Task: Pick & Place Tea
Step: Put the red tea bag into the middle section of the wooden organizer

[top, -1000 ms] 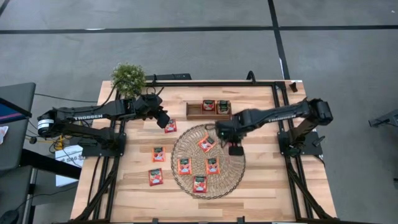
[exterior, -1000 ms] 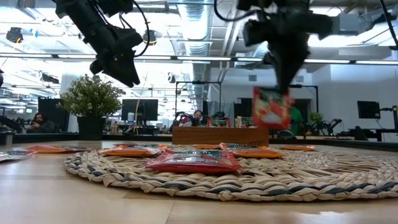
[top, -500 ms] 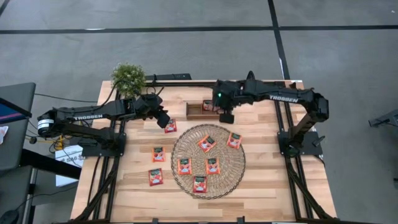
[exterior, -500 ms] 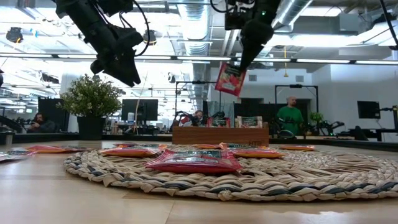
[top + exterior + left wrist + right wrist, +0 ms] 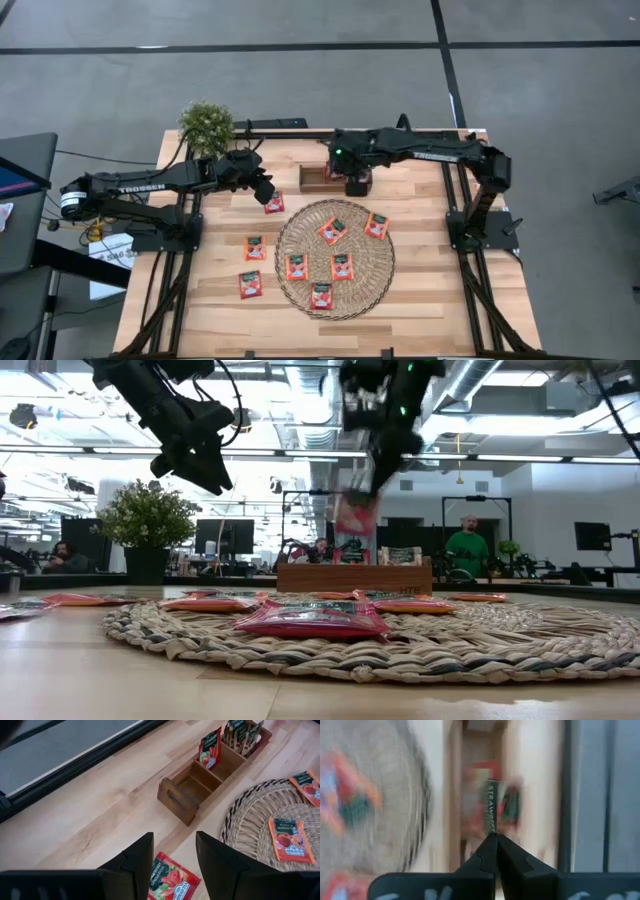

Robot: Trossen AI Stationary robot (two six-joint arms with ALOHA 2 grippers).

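My right gripper (image 5: 358,495) has swung from the mat (image 5: 300,285) to the wooden tray (image 5: 312,180), upper middle; jaws pinch a tea sachet (image 5: 355,520); left gripper (image 5: 172,865) waits open over another; drop comes next, I think.

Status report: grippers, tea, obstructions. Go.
Right gripper shut on a tea sachet, above the wooden tray. Left gripper open, hovering over a sachet on the table. Nothing blocking the tray.
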